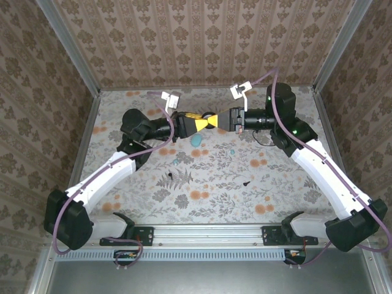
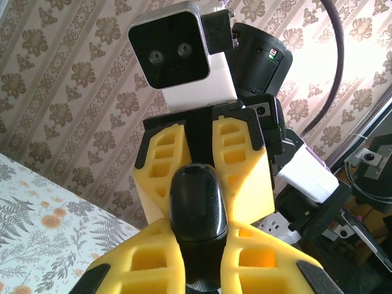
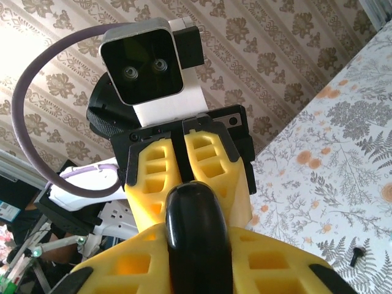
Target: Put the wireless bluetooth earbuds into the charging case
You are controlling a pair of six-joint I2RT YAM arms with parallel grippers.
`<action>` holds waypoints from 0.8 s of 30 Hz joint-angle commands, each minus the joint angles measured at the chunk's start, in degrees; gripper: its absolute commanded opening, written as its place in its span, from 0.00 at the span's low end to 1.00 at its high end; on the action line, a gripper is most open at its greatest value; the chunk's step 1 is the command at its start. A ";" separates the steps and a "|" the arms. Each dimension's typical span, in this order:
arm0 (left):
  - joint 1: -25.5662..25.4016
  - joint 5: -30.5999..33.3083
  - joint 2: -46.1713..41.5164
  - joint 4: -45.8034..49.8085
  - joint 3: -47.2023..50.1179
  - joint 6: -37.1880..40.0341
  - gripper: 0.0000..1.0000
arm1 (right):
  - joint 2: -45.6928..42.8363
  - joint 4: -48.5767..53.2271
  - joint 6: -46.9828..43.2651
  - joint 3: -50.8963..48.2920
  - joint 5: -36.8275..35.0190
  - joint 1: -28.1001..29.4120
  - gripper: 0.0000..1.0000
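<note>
**Case pinched between both grippers, buds waiting on the table**

Start at your near side. The table [image 1: 288, 190] carries the loose pieces, all lying free. Nearest is the right black earbud [image 1: 246, 182], then the left black earbud [image 1: 168, 174]. Just beyond that is the left teal earbud [image 1: 175, 162], with the right teal earbud [image 1: 233, 150] across from it. A larger teal piece [image 1: 196, 140] lies farther back, almost under the grippers. You cannot tell from here what it is.

Above it, the two arms meet nose to nose over the far middle of the table. The charging case [image 2: 197, 208], a glossy black oval, is held up between them, clear of the surface. The left gripper [image 1: 201, 122] is clenched on one end. The right gripper [image 1: 224, 119] looks closed on the other end, its yellow fingers [image 3: 269, 257] lying against the case's sides.

This two-ended hold reads as preparation. One arm probably steadies the body while the other works the lid, since a smooth, rounded shell would likely swivel in a single pinch. The left wrist view shows a seam, but you cannot tell whether the lid is open. No bud is in the case as far as you can see, so the insertion itself is not yet begun.
</note>
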State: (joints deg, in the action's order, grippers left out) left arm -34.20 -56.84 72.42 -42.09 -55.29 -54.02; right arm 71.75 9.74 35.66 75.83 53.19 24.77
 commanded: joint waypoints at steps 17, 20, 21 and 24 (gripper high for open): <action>0.82 3.53 -3.59 9.91 -1.02 6.49 0.61 | -2.45 -14.62 4.93 -7.56 -7.92 0.80 0.08; 0.80 3.82 -2.15 5.79 -0.32 3.80 0.59 | -2.14 -15.09 5.29 -7.54 -7.92 1.15 0.08; 0.80 3.84 -1.65 4.85 -0.26 3.13 0.57 | -2.06 -15.26 5.38 -7.54 -7.91 1.24 0.08; 0.46 3.84 -0.75 3.77 -0.48 2.38 0.53 | -2.14 -15.36 5.47 -7.63 -8.17 1.49 0.07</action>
State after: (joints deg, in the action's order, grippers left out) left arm -33.67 -53.41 70.91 -33.23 -55.96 -49.25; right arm 70.48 -2.63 40.21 68.62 46.28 25.78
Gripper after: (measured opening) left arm 0.535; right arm 0.207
